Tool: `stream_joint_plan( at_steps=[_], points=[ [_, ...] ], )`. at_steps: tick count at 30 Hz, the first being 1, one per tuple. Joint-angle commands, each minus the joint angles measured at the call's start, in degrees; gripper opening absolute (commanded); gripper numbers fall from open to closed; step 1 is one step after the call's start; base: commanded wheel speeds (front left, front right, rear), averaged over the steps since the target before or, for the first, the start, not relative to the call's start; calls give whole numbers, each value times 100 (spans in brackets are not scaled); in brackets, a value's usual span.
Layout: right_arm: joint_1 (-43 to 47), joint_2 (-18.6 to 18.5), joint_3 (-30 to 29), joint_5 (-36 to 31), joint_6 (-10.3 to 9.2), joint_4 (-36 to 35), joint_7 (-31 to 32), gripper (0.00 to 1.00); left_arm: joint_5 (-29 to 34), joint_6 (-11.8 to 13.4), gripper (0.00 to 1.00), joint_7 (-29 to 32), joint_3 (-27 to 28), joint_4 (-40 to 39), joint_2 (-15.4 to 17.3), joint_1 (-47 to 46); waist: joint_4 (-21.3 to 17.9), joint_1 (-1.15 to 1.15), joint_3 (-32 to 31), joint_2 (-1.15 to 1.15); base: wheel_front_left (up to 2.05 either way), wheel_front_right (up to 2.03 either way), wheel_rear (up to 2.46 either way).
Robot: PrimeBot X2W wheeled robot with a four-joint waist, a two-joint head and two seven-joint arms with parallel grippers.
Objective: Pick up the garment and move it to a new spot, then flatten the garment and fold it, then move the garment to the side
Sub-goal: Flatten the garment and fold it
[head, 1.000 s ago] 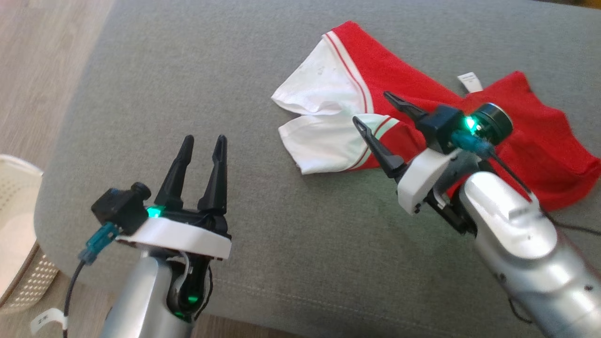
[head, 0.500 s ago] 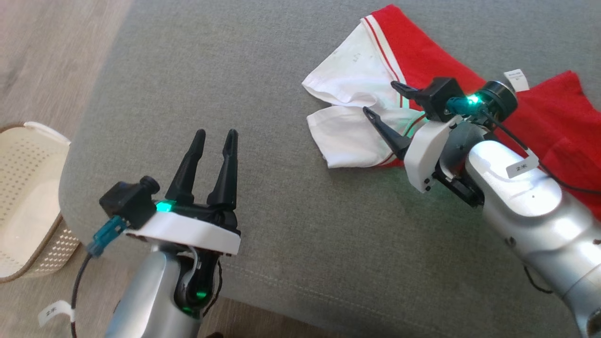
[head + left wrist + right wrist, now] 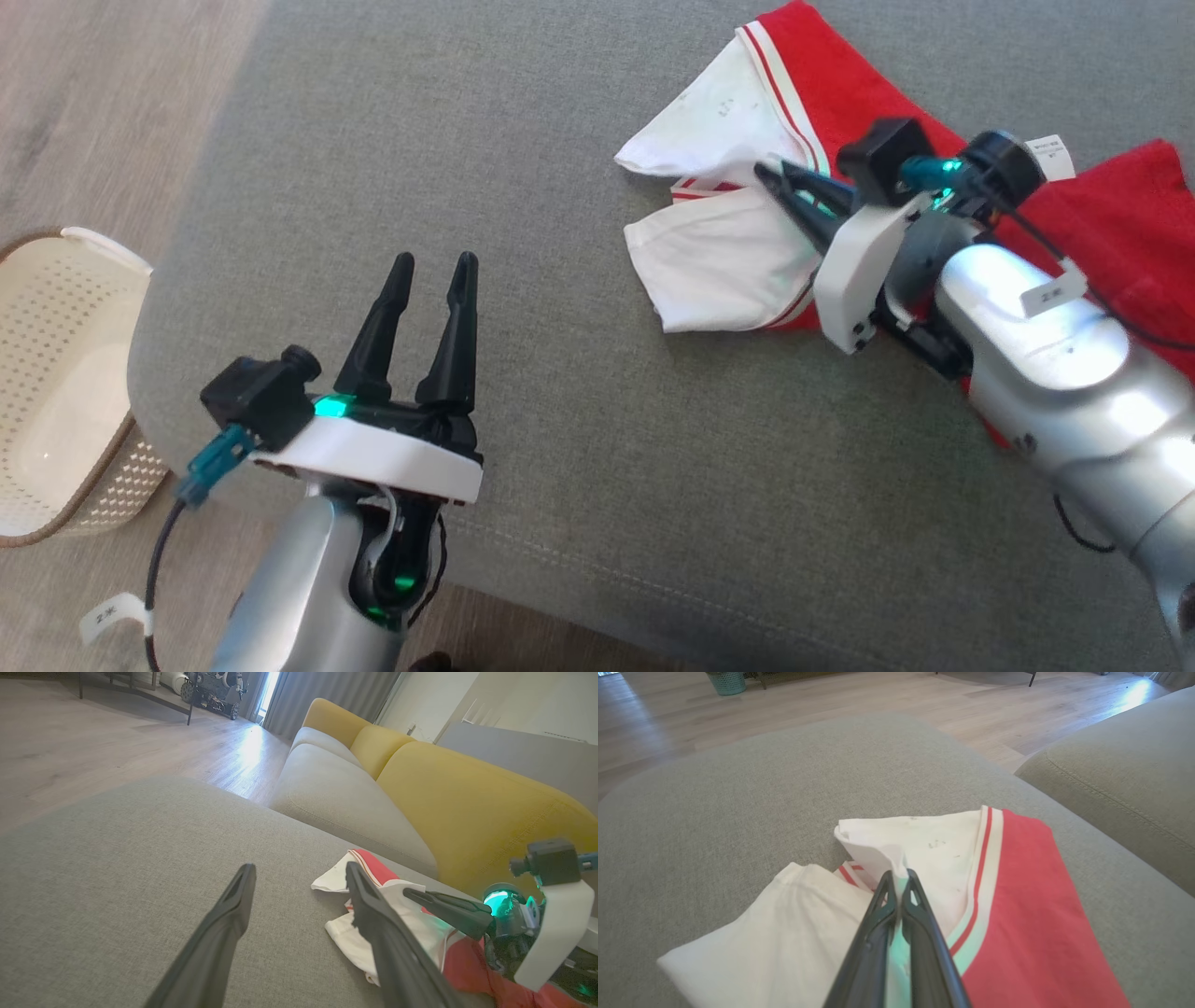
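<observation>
My right end effector (image 3: pixel 764 173) is pinched together on a ridge of white cloth at the garment's (image 3: pixel 724 257) pale end; the right wrist view shows the fabric bunched up between the two closed fingers (image 3: pixel 878 914). My left end effector (image 3: pixel 434 263) hangs at about 7 o'clock in the head view with its fingers apart, holding nothing and well clear of the cloth. The garment lies at roughly 2 o'clock on the grey cushion (image 3: pixel 560 392), rumpled, with the white parts folded over each other and the red body running off under my right arm. A pale basket (image 3: pixel 56 373) sits off the cushion at 9 o'clock. As I judge it, this is not the first grasp. The cloth rests on the cushion, so lifting it, carrying it to a new spot, flattening, folding and setting it aside are all left to do. The long axis seems to run from about 10 o'clock to 4 o'clock in the head view, with the white end pointing toward 10 and the red end toward 4, though the far red edge is cut off.
</observation>
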Motion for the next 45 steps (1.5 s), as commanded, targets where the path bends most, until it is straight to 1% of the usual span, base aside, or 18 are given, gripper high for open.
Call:
stream_joint_plan(
  at_steps=[1, 8, 14, 20, 25, 26, 27, 30, 33, 38, 45],
  points=[
    [-176, -23, -43, 88, -4, -68, -126, 0, -38, 35, 100, -29, 149, -182, 53, -225, 8, -1, -18, 0, 0, 0, 0],
    [-561, -240, -320, 282, -4, 61, -213, 0, -60, 55, 100, -29, 114, -189, 53, -166, 25, -1, -78, 0, 0, 0, 0],
    [-1198, -552, -558, 295, -4, 353, 2, 0, -77, 41, 100, -29, 54, -221, 53, -168, 74, -1, -36, 0, 0, 0, 0],
    [-2004, -914, -639, -8, -4, 1016, 203, 0, -143, -1, 100, -29, -110, -266, 53, -265, 256, -1, 164, 0, 0, 0, 0],
    [-2637, -1087, -760, -516, -4, 1886, 229, 0, -229, -14, 100, -29, -225, -288, 53, -345, 424, -1, 374, 0, 0, 0, 0],
    [-2738, -1093, -805, -623, -4, 2086, 214, 23, -248, -12, 100, -29, -241, -291, 53, -360, 447, -1, 410, 0, 0, 0, 0],
    [-2830, -1094, -860, -729, -4, 2288, 186, 100, -263, -9, 100, -29, -255, -296, 53, -374, 464, -1, 439, 0, 0, 0, 0],
    [-3040, -1012, -1086, -975, -4, 2870, 58, 100, -280, 3, 100, -29, -281, -304, 53, -395, 466, -1, 495, 0, 0, 0, 0],
    [-3017, -843, -1302, -1041, -4, 3123, -89, 100, -249, 17, 100, -29, -253, -282, 53, -410, 376, -1, 481, 0, 0, 0, 0],
    [-2723, -623, -1506, -1111, -4, 3250, -370, 100, -102, -4, 100, -29, -107, -238, 53, -452, 79, -1, 337, 0, 0, 0, 0],
    [-2227, -242, -1775, -984, -4, 3252, -1116, 100, 155, -40, 100, -29, 181, -175, 53, -460, -522, -1, -35, 0, 0, 0, 0]
  ],
)
